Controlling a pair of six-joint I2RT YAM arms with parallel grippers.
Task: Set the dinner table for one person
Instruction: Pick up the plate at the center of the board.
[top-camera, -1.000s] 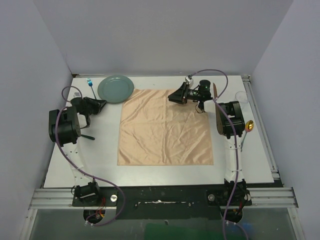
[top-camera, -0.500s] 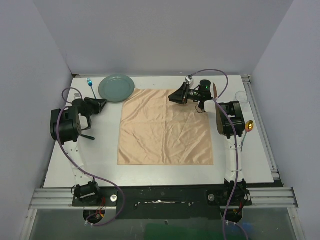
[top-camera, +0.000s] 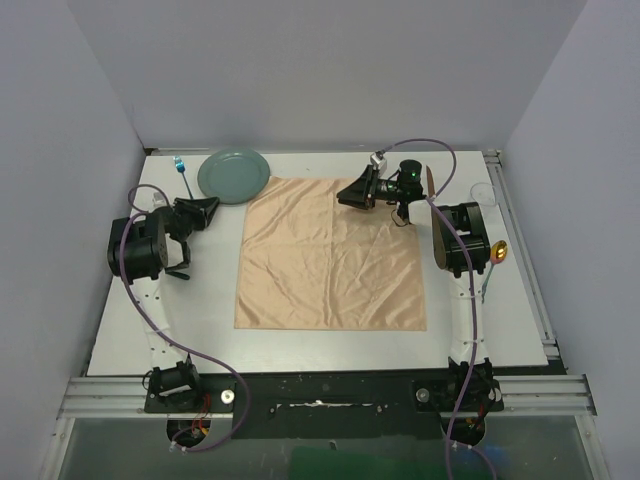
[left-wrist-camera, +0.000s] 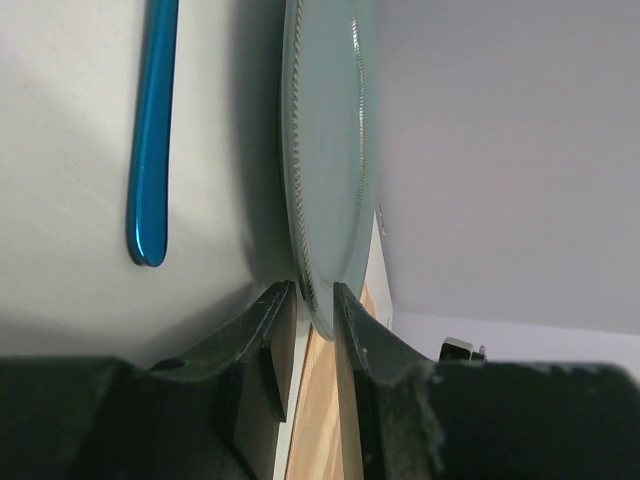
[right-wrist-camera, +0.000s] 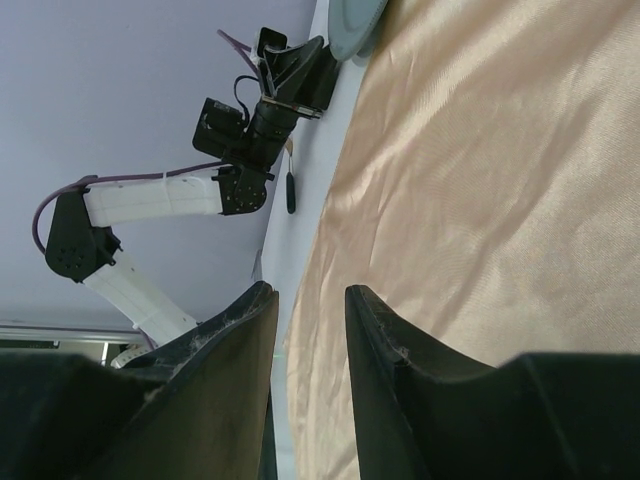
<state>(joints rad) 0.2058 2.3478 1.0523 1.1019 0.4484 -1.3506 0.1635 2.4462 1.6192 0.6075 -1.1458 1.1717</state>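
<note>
A grey-green plate (top-camera: 233, 176) lies on the dinner table (top-camera: 190, 320) at the back left, just off the corner of a peach-orange cloth (top-camera: 330, 255). My left gripper (top-camera: 207, 207) reaches it from the near left. In the left wrist view the plate (left-wrist-camera: 325, 150) shows edge-on, and the left gripper (left-wrist-camera: 315, 292) stands open with its jaws either side of the rim, a thin gap on one side. My right gripper (top-camera: 347, 196) hovers over the cloth's far edge. In its own view the right gripper (right-wrist-camera: 310, 290) is open and holds nothing, with the cloth (right-wrist-camera: 470, 170) beyond.
A blue-handled utensil (top-camera: 183, 170) lies left of the plate, its handle (left-wrist-camera: 150, 150) close to the rim. A black-handled utensil (top-camera: 176, 273) lies by the left arm. A brown utensil (top-camera: 430, 180) and a clear glass (top-camera: 483, 193) sit at the back right.
The left gripper has slid forward to the plate's rim and its jaws have parted a little. The plate has shifted slightly to the back right; the cloth and the right arm have not moved.
</note>
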